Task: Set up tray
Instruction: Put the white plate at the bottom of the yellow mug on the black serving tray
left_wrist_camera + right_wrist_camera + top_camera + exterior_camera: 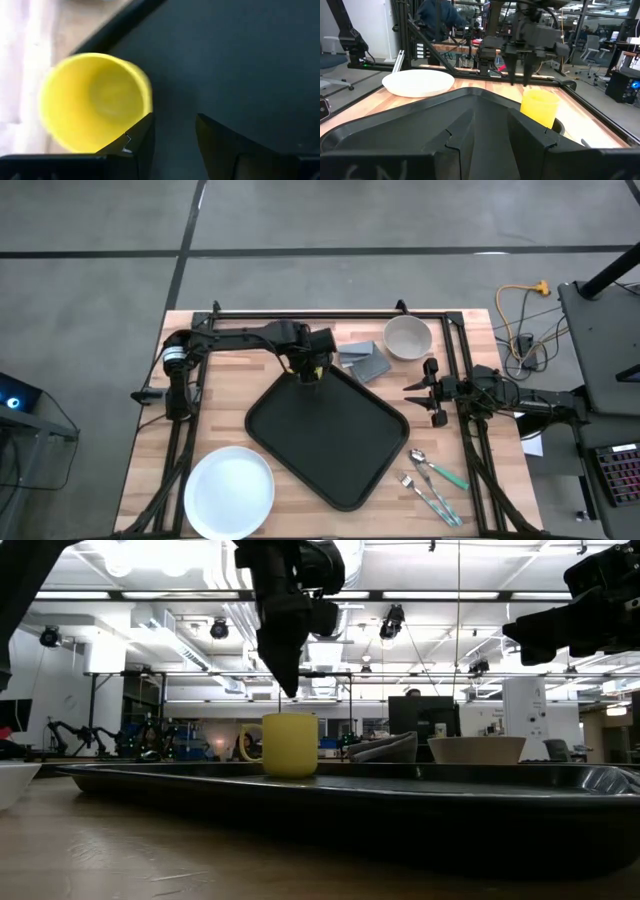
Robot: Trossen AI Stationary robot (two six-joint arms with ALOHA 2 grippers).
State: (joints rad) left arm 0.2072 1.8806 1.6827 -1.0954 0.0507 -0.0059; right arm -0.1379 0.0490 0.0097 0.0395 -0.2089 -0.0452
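Left gripper (521, 75), jaws open, above yellow cup (539, 107) on tray (330, 430)

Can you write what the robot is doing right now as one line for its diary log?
left gripper: open, above yellow cup | cup: upright at corner of tray | right gripper: waiting off tray

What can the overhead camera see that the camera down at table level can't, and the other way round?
Only the high view shows the white plate whole, the cutlery on the wood, and the right gripper waiting, open, beside the tray. Only the low view shows the yellow cup standing upright on the tray, with the left gripper just above it, apart from it, and the room behind. Both show the black tray and the bowl.
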